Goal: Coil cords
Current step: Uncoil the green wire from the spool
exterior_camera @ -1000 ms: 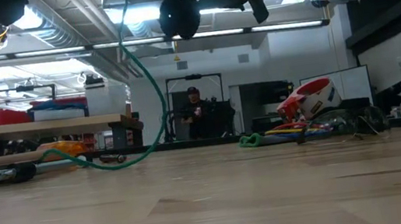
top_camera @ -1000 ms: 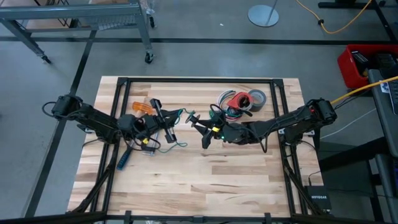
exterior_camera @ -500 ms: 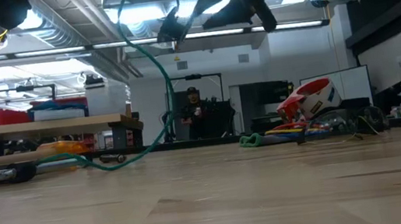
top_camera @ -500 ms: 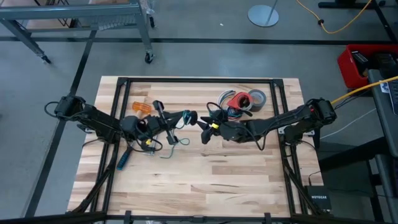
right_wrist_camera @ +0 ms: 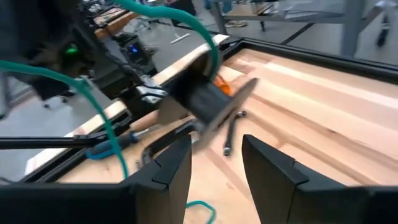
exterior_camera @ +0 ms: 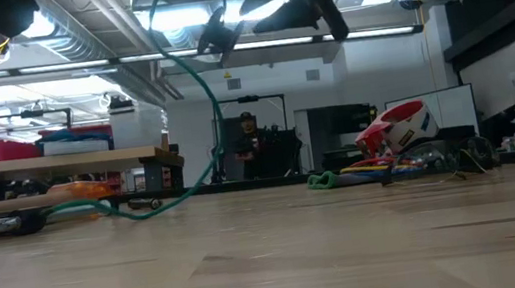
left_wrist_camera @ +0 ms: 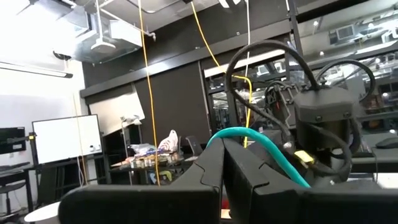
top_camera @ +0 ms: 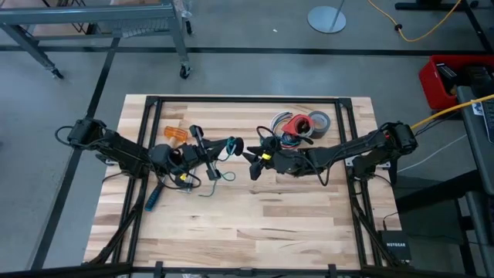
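- The green cord [exterior_camera: 205, 141] is the landmark. In the low view it hangs from above the table, drops in a curve and trails along the wooden table [top_camera: 255, 224] toward the orange tool [top_camera: 175, 133].
- The left gripper [top_camera: 202, 150] is closed on the green cord near its upper end. In the left wrist view the cord [left_wrist_camera: 267, 149] emerges from between the shut fingers [left_wrist_camera: 211, 171].
- The right gripper [top_camera: 253, 161] stands just beside the cord's black plug [top_camera: 237, 144], fingers part open and holding nothing. In the right wrist view the plug [right_wrist_camera: 208, 102] lies ahead of the open fingers [right_wrist_camera: 171, 165].
- Judged step: the right gripper takes the plug end so a loop can be formed.
- To do it well, centre the plug between the fingers before closing. Keep the held end steady so the cord does not swing.
- Risk: the slack on the table may snag on the blue-handled tool [top_camera: 153, 198] beside the cord's lower run.
- Beyond the cord, at the far side of the table, lie the tape rolls [top_camera: 309, 122] among other loose cables.
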Motion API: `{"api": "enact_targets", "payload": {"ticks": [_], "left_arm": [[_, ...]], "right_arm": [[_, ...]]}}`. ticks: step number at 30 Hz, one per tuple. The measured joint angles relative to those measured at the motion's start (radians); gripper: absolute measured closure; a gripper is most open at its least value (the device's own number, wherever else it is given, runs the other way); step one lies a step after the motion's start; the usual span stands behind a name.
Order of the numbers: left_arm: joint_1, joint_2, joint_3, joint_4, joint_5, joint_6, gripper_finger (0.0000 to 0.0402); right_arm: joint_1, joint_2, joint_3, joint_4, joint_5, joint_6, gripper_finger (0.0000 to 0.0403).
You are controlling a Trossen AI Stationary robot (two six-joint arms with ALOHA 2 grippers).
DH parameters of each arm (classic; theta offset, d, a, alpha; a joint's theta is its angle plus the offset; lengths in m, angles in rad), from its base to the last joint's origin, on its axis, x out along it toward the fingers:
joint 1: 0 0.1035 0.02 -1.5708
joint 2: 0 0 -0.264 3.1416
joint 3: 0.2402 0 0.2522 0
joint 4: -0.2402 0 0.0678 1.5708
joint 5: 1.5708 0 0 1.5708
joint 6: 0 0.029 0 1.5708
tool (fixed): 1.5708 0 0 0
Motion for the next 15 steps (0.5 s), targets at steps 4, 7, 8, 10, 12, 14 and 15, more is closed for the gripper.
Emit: {"api": "enact_targets", "payload": {"ticks": [4, 7, 8, 10, 12, 14, 15], "left_arm": [[0.001, 0.000, 0.000, 0.000, 0.000, 0.000, 0.0402], [0.001, 0.000, 0.000, 0.000, 0.000, 0.001, 0.0402], [0.000, 0.000, 0.000, 0.000, 0.000, 0.001, 0.0402], [0.000, 0.000, 0.000, 0.000, 0.002, -0.002, 0.0402], [0.000, 0.000, 0.000, 0.000, 0.016, -0.009, 0.0402], [0.000, 0.000, 0.000, 0.000, 0.044, -0.013, 0.0402], [-0.001, 0.000, 0.000, 0.000, 0.054, -0.014, 0.0402]], "right_arm": [[0.000, 0.000, 0.000, 0.030, -0.019, -0.002, 0.0257], [-0.001, 0.000, 0.000, 0.027, -0.018, -0.002, 0.0257], [-0.001, 0.005, 0.000, 0.029, -0.016, -0.002, 0.0257], [-0.001, 0.016, 0.000, 0.028, -0.012, -0.002, 0.0257], [-0.002, 0.038, 0.000, 0.036, -0.012, -0.002, 0.0257], [-0.009, 0.059, 0.000, 0.043, -0.020, -0.002, 0.0257], [-0.015, 0.071, 0.000, 0.058, -0.030, -0.002, 0.0257]]}}
